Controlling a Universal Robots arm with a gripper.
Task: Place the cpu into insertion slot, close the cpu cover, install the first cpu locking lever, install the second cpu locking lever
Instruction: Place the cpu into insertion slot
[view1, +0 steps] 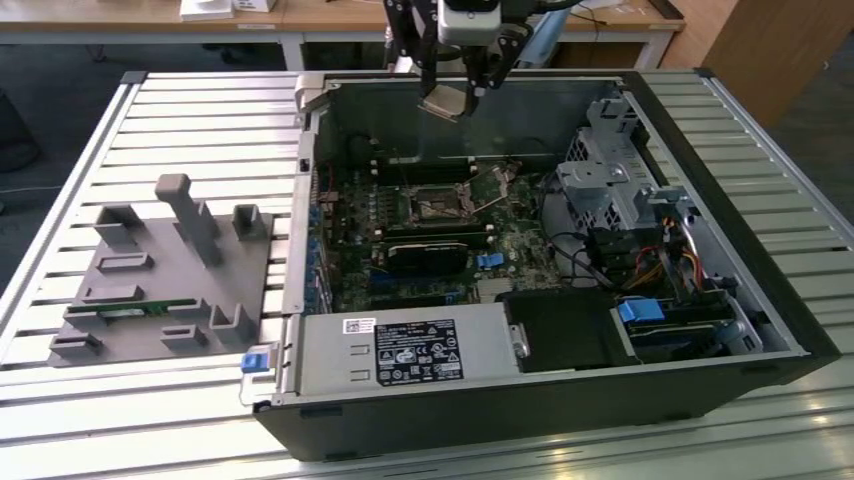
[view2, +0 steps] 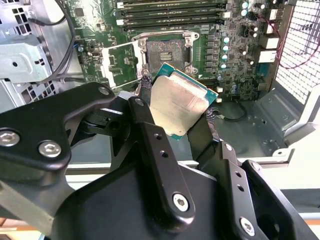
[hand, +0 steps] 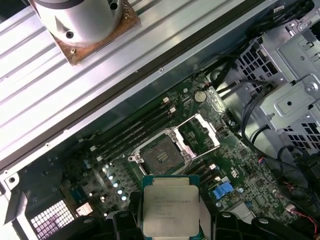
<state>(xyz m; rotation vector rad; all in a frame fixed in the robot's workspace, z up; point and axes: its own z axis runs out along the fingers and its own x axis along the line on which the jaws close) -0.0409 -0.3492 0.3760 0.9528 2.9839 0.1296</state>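
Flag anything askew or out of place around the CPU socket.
Nothing looks damaged. The cpu, held in the claw, is not yet seated, and its edges sit turned relative to the insertion slot in the first wrist view. The cpu cover stands flipped open beside the slot.

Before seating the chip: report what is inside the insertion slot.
The insertion slot is empty, its dark floor bare. The cpu cover, flipped open, hides none of it.
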